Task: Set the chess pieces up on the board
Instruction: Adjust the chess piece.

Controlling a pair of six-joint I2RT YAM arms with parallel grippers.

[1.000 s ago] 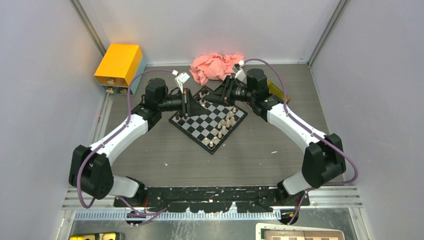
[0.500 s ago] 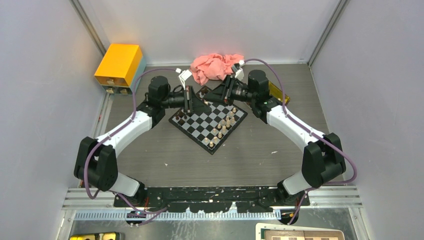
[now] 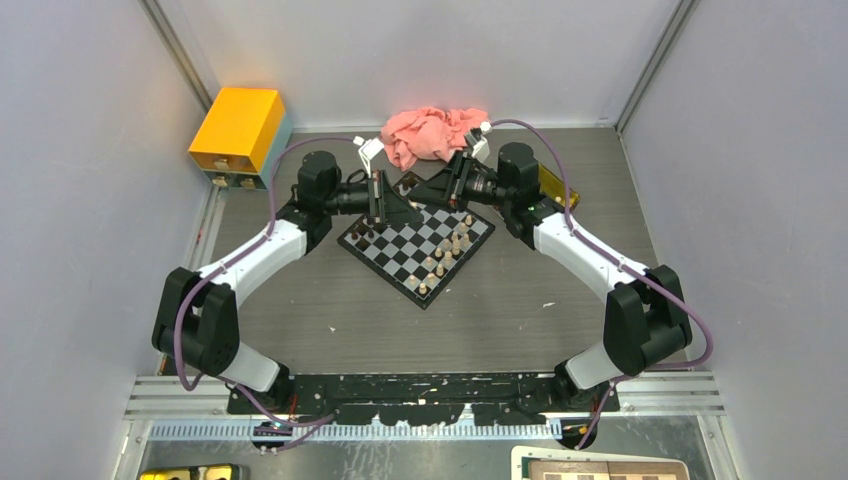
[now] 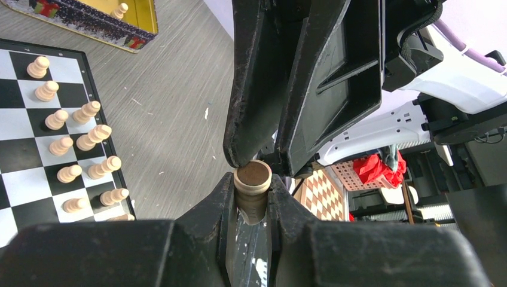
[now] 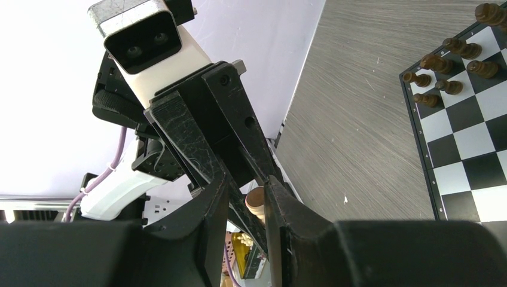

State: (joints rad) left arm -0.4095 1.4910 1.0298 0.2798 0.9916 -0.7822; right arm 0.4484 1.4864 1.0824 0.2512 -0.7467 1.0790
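Shifting slightly inward over the last second, the left arm has drawn its elbow a little toward the middle, with the left claw (image 4: 252, 192) already beside the right claw (image 5: 245, 184). The right arm has hardly shifted.

Nearest on the grey wood-grain tabletop (image 3: 330, 310) lies the flat square board of black and pale grey checks (image 3: 400, 262), set corner-on. Pale beige wooden pieces (image 3: 452, 243) stand in two rows along its near-right edge, on the right arm's side. Dark brown pieces (image 5: 447, 61) stand along its far-left side.

Above the board's far corner the two claws meet tip to tip. The left claw is clenched on a small wooden chess piece (image 4: 252, 178), pale-bodied with a round brown end face. Its long axis appears to run across the left claw's fingers, with the brown end facing the wrist cameras. The right claw's two fingers straddle the brown end, one tip touching its rim, but I cannot tell whether they grip it yet.

This looks like a hand-over. The pale rows lie nearer the right arm, so the right claw needs a firm hold on the free end before the left lets go.

Beyond the claws a crumpled pink cloth (image 3: 432, 135) lies on the tabletop.
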